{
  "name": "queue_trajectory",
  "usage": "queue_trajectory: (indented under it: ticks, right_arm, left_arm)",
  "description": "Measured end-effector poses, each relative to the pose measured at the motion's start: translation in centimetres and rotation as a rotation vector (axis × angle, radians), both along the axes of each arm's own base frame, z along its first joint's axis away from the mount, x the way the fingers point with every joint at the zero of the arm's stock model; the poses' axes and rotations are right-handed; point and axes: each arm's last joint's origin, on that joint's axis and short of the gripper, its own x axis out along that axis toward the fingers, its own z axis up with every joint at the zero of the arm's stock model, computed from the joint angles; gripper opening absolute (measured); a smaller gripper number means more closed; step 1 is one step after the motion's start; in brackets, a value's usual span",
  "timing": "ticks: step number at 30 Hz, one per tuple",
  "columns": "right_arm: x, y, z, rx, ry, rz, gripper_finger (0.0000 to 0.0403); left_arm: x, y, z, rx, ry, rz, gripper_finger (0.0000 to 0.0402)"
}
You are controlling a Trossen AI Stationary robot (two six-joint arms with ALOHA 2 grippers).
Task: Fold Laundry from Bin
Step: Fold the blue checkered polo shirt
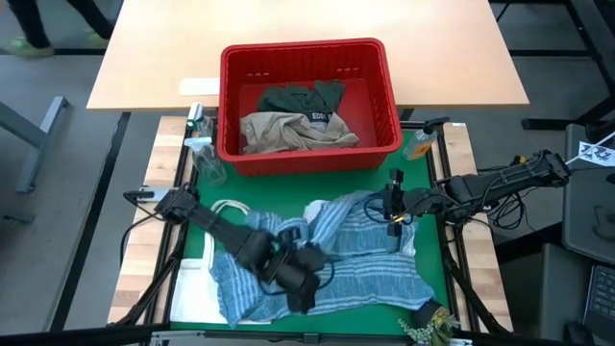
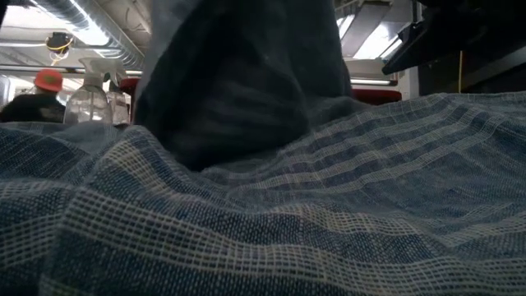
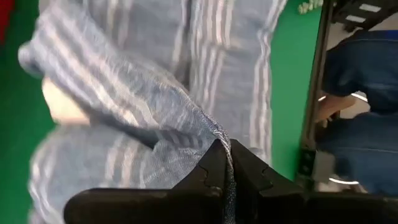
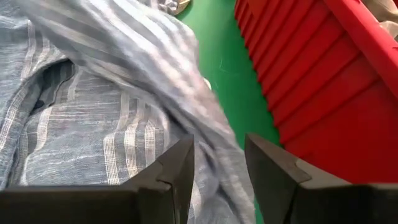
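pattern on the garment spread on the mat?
Blue-and-white striped garment; stripes show best in the right wrist view.

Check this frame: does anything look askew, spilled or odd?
Nothing spilled. The striped shirt lies rumpled and crooked on the green mat, and a fold of it blocks the low view. The left claw is shut on its cloth; the right claw is open. Two garments sit crumpled in the red bin.

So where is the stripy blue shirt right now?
In the high view the striped shirt lies spread on the green mat, just in front of the red bin, between both arms; the left gripper pinches its cloth.
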Motion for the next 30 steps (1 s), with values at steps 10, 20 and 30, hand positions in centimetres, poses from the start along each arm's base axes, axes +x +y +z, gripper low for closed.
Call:
queue_trajectory:
  ticks: [10, 20, 30]
  right_arm:
    - [0.7, 0.3, -0.9, -0.071, 0.077, 0.110, 0.0143]
    - [3.0, -1.3, -3.5, -0.205, 0.245, 0.099, 0.0143]
    - [3.5, -5.1, -4.0, -0.100, 0.289, 0.146, 0.0143]
  left_arm:
    - [-2.9, -3.9, -3.1, 0.019, 0.074, 0.148, 0.0000]
    - [-3.3, -4.3, -5.3, 0.050, 0.136, 0.174, 0.0000]
    - [-3.3, -4.3, -5.5, 0.050, 0.137, 0.175, 0.0000]
